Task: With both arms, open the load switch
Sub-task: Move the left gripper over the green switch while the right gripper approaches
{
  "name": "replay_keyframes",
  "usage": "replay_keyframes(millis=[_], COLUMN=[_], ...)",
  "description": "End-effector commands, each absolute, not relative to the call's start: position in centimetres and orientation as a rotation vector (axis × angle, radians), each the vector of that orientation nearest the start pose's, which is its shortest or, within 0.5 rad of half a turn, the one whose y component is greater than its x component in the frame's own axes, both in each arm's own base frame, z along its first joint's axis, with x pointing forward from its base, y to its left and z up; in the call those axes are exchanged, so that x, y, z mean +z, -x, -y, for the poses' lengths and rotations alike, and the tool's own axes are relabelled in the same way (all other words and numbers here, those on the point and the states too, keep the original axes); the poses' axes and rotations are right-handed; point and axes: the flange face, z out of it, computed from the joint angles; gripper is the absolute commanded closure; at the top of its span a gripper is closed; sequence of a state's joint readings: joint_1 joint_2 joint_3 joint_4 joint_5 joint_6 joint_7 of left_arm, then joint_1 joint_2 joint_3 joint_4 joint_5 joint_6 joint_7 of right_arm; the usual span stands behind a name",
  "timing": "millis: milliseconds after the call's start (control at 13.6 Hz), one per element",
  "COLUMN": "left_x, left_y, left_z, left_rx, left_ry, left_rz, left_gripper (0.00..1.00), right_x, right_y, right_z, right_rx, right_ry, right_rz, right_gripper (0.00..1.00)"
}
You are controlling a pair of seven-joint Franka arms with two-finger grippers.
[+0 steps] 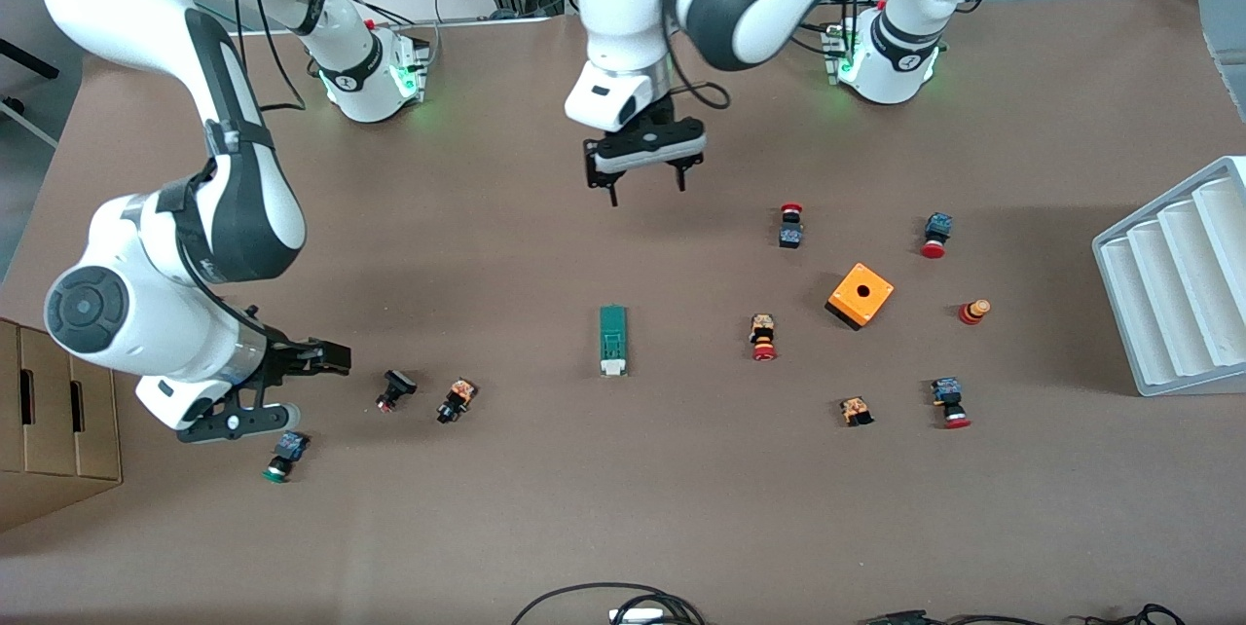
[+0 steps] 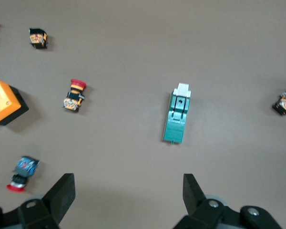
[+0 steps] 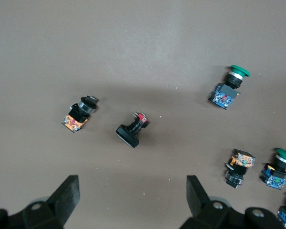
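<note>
The load switch (image 1: 613,341) is a narrow green block lying flat mid-table, its white end toward the front camera. In the left wrist view the load switch (image 2: 177,117) lies ahead of the fingers, apart from them. My left gripper (image 1: 647,189) hangs open and empty over bare table between the robots' bases and the switch; in its own view the left gripper (image 2: 128,186) holds nothing. My right gripper (image 1: 292,389) is open over small push buttons toward the right arm's end of the table. Nothing lies between the fingers of the right gripper (image 3: 132,186).
An orange box with a hole (image 1: 860,294) and several red-capped push buttons (image 1: 763,337) lie toward the left arm's end. A white ribbed tray (image 1: 1168,304) stands at that table edge. A cardboard box (image 1: 49,421) sits beside the right arm. Black and green-capped buttons (image 3: 132,130) lie under the right gripper.
</note>
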State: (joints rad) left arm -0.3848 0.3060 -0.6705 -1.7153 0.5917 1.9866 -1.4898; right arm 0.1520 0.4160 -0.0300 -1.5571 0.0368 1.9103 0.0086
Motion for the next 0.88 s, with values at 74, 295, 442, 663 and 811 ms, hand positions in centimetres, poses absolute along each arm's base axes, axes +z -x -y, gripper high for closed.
replay_keyframes(millis=[74,295,442,663,811], left_x=[40.5,37.0,33.5,29.8,27.3], left_y=[-37.6,-37.2,-36.5,-37.1,-36.8], left_z=[54.7,56.0,57.0,57.0,57.2], left_rx=[-0.772,-0.929,-1.046,-1.202,-1.226], left_ry=[2.999,2.958,2.923,2.881,2.862], left_rz=[0.454,0.381,0.34,0.357,0.3], left_gripper=[0.0,0.0,0.0,0.0,0.0], right_x=[41.1,41.0,41.1,40.6,40.1], right_y=[-67.2,-67.2,-67.2,-67.5,-67.6], right_z=[-8.5,-8.5,-9.8,-12.9,-13.2], right_rx=[0.072,0.066,0.052,-0.043,-0.043], right_ry=[3.097,3.081,3.08,3.07,3.07], right_rz=[0.17,0.231,0.265,0.334,0.341], right_gripper=[0.0,0.0,0.0,0.0,0.0])
